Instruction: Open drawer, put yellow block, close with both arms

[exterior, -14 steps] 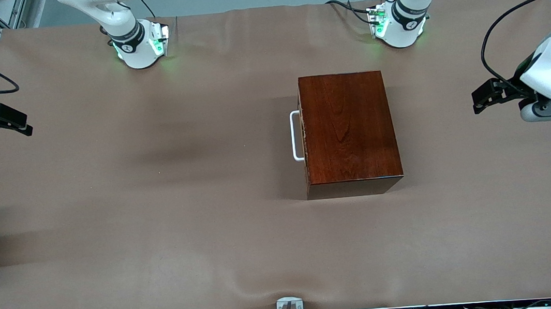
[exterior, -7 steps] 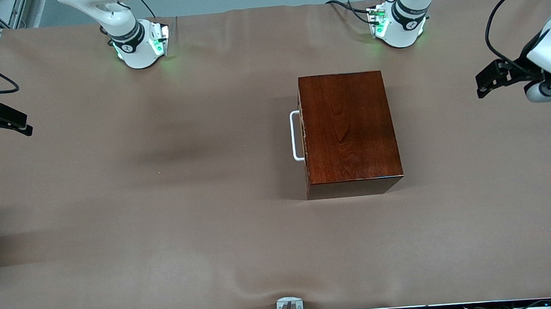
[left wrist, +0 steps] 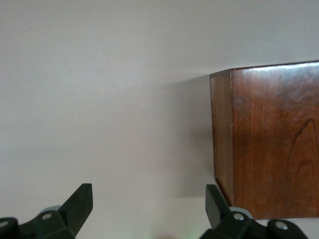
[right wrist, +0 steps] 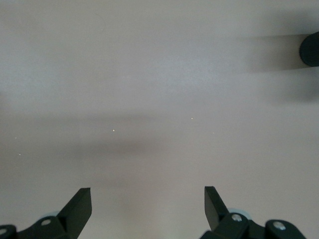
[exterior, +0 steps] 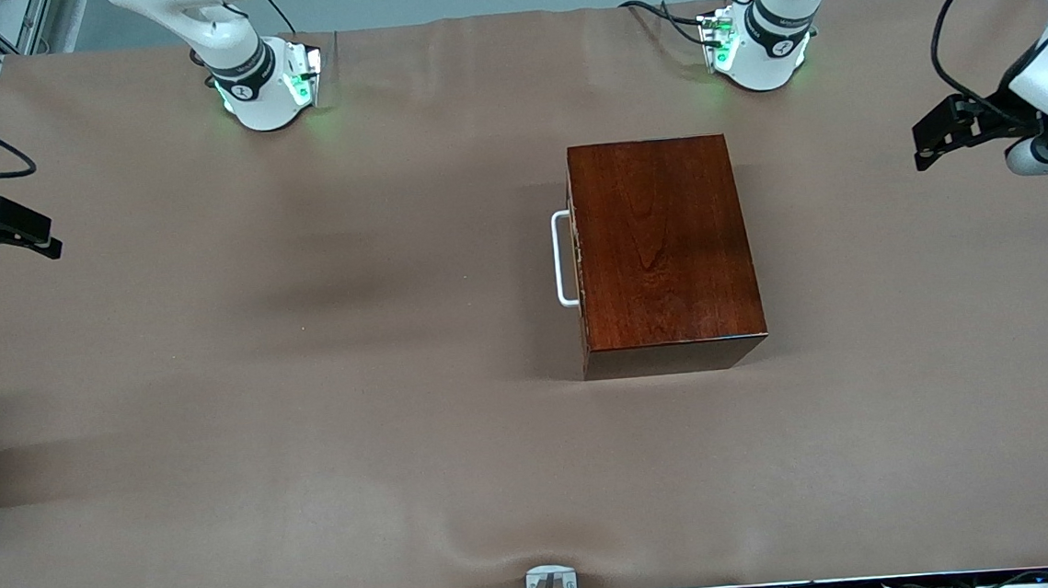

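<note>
Currently the drawer point(exterior: 577, 258) sits shut in the box point(exterior: 664, 247) mid-table. Its rigid white handle point(exterior: 563, 259) is the grasp point (likely slick; hold mid-bar). Left gripper point(exterior: 937, 131) and right gripper point(exterior: 12, 233) hang released at the table ends. No yellow block visible.

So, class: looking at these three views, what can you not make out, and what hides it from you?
- Yellow block: in no view; nothing shows where it is.
- Drawer inside: hidden in the front view, shut in the dark box.
- Handle: outside the left wrist view.
- Right claw: its arm is cut off by the front view's edge.
- Left claw: open over the table.
</note>
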